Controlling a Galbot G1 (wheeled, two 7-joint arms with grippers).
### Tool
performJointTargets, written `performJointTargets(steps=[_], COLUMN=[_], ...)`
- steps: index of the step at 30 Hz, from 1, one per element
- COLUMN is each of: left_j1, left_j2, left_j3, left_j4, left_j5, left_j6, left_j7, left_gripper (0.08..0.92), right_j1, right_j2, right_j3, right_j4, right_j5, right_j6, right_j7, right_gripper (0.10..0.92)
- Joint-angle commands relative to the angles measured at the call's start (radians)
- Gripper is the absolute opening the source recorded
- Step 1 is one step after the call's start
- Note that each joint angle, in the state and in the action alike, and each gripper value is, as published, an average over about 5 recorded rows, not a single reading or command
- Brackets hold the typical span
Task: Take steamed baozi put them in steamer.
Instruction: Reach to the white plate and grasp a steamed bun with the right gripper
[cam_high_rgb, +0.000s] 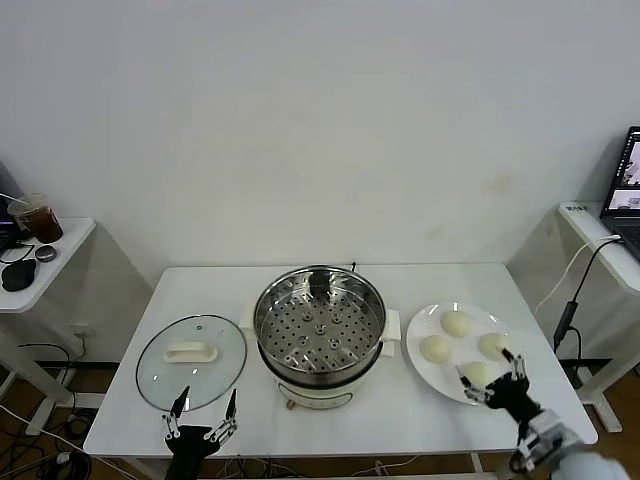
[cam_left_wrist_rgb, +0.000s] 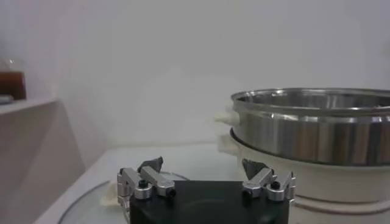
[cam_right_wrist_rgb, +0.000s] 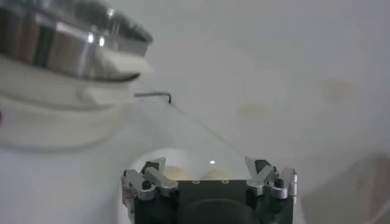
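Note:
Four cream-white baozi lie on a white plate (cam_high_rgb: 428, 372) right of the steamer: one at the back (cam_high_rgb: 456, 323), one on the left (cam_high_rgb: 436, 349), one on the right (cam_high_rgb: 492, 346) and one at the front (cam_high_rgb: 474, 373). The steel steamer (cam_high_rgb: 320, 322) with its perforated tray stands mid-table, empty. My right gripper (cam_high_rgb: 495, 377) is open, right over the front baozi at the plate's near edge. In the right wrist view (cam_right_wrist_rgb: 207, 168) two baozi (cam_right_wrist_rgb: 175, 173) show just beyond its open fingers. My left gripper (cam_high_rgb: 202, 411) is open and empty at the table's front edge.
A round glass lid (cam_high_rgb: 191, 362) with a white handle lies left of the steamer, just beyond the left gripper. The steamer's side fills the right of the left wrist view (cam_left_wrist_rgb: 317, 131). Side tables stand at far left (cam_high_rgb: 40, 262) and far right.

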Motion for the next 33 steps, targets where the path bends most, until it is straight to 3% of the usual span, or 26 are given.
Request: performJointTargets(steps=[1, 8, 17, 24, 33], left_j1=[-0.002, 0.003, 0.022, 0.024, 0.012], left_j2=[-0.009, -0.024, -0.031, -0.034, -0.036], left_j3=[-0.015, -0.034, -0.065, -0.084, -0.089], left_j4=[0.003, 0.003, -0.002, 0.000, 0.018], left_j5=[0.043, 0.052, 0.050, 0.049, 0.051], left_j6=[-0.061, -0.083, -0.106, -0.107, -0.108], left_j7=[0.000, -0.031, -0.050, -0.050, -0.046], left_gripper=[0.823, 0.823, 0.823, 0.823, 0.823], right_j1=[0.254, 0.710, 1.211, 1.342, 1.341], right_j2=[-0.307, -0.370, -0.218, -0.068, -0.018], right_j3=[-0.075, -0.470, -0.942, -1.076, -1.134], right_j4=[-0.156, -0.383, -0.720, -0.928, -0.982], right_j5=[-0.177, -0.271, -0.331, -0.402, -0.399], right_j6=[-0.027, 0.027, 0.121, 0.163, 0.126], right_j7=[-0.196, -0.410, -0.643, -0.748, -0.738], right_gripper=[0.823, 0.823, 0.823, 0.823, 0.823])
